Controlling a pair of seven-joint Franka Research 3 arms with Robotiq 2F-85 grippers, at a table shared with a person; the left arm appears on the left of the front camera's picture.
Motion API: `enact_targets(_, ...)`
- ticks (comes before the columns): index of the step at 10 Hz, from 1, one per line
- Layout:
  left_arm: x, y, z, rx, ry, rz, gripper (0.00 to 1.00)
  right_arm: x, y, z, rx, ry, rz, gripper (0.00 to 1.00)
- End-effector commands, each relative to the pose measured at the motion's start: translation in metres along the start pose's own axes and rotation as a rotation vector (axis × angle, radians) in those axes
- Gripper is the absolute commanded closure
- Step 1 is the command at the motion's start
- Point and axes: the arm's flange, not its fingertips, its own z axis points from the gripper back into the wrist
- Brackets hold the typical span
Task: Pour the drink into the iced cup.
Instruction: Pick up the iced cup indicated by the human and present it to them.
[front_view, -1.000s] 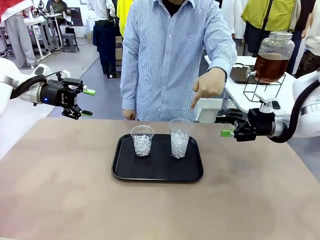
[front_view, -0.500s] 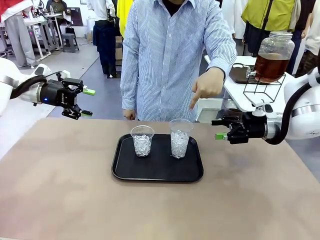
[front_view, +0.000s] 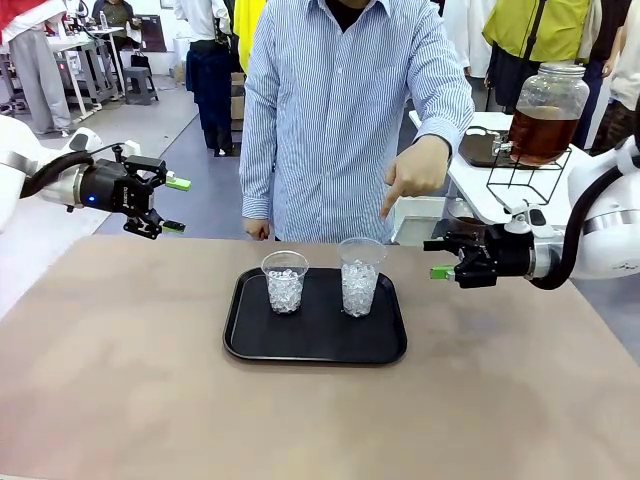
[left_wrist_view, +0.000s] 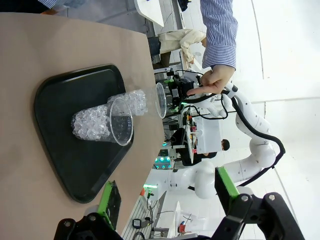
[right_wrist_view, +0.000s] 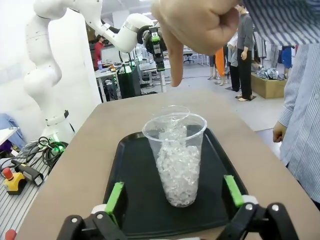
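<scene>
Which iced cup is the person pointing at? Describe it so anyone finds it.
On the brown table sits a black tray holding two clear cups of ice. It is the right-hand cup, rim higher than its neighbour's, directly beneath the person's pointing finger.

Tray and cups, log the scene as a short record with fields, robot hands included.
tray: black, holds both cups
shorter cup: iced, tray's left
taller cup: iced, tray's right
person's hand: points down toward taller cup
drink: amber, in jar on side table
left hand: open, empty, raised at far left
right hand: open, empty, facing taller cup
</scene>
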Motion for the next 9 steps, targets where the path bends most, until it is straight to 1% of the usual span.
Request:
enact_targets(1,-0.002,-0.001,0.001,-0.001,-0.002,-0.001,0.0,-0.011,-0.019,-0.015,-0.017,-0.056,0.083,0.0)
enact_targets(4,-0.002,-0.001,0.001,-0.001,-0.002,-0.001,0.0,-0.03,-0.024,-0.034,-0.014,-0.099,0.088,0.0)
enact_targets(6,-0.002,-0.001,0.001,-0.001,-0.002,-0.001,0.0,-0.041,-0.028,-0.048,0.013,-0.103,0.055,0.0)
enact_targets(9,-0.002,-0.001,0.001,-0.001,-0.002,-0.001,0.0,-0.044,-0.029,-0.067,0.052,-0.105,0.035,0.0)
